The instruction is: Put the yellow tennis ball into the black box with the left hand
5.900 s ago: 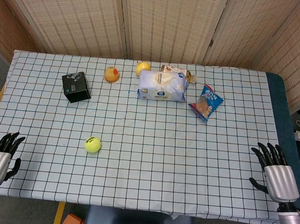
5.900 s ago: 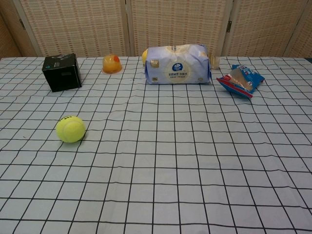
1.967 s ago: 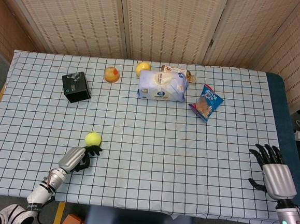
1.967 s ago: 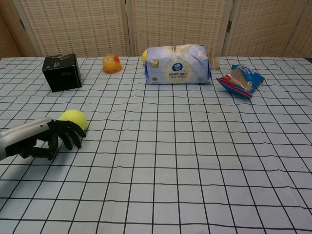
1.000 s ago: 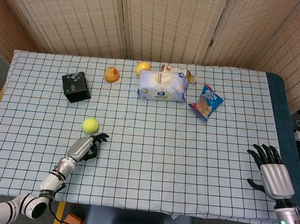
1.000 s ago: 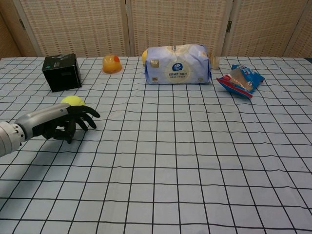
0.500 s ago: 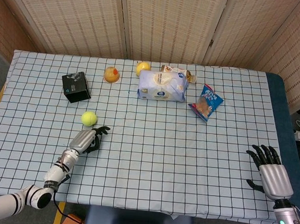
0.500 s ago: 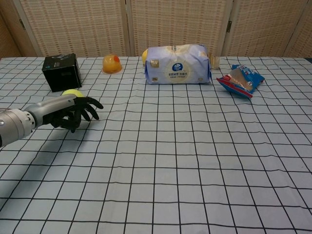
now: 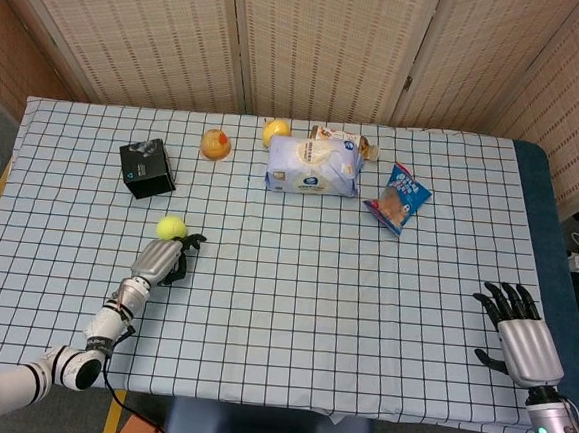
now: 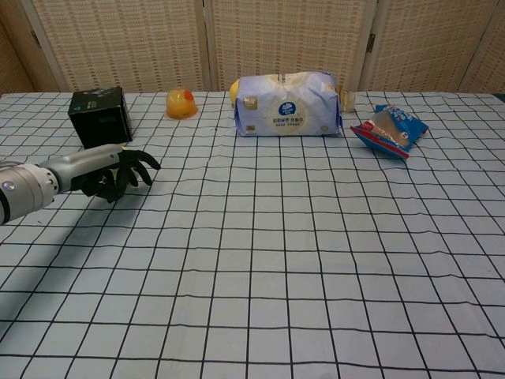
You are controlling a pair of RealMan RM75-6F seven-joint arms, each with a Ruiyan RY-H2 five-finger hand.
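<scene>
We see a tabletop (image 9: 295, 277) covered by a white cloth ruled with a black grid, backed by woven folding screens (image 9: 324, 39). At the far middle lies a soft, pillow-shaped tissue pack (image 9: 313, 166); right of it sits a crinkled blue snack bag (image 9: 398, 198). Behind the pack, the head view shows a yellow round fruit (image 9: 275, 131) and a small labelled bottle (image 9: 344, 138), both mostly hidden in the chest view. An orange duck toy (image 9: 215, 143) stands left of the pack.

The black box (image 9: 147, 168), a matte cube, sits at the far left. The fuzzy yellow tennis ball (image 9: 171, 228) rests on the cloth between the box and the left robot hand (image 9: 164, 259), whose dark fingers (image 9: 189, 244) are closing on the ball. In the chest view that robot hand (image 10: 118, 175) hides the ball almost entirely.

The right robot hand (image 9: 519, 335), fingers apart and empty, appears only in the head view, near the right edge.
</scene>
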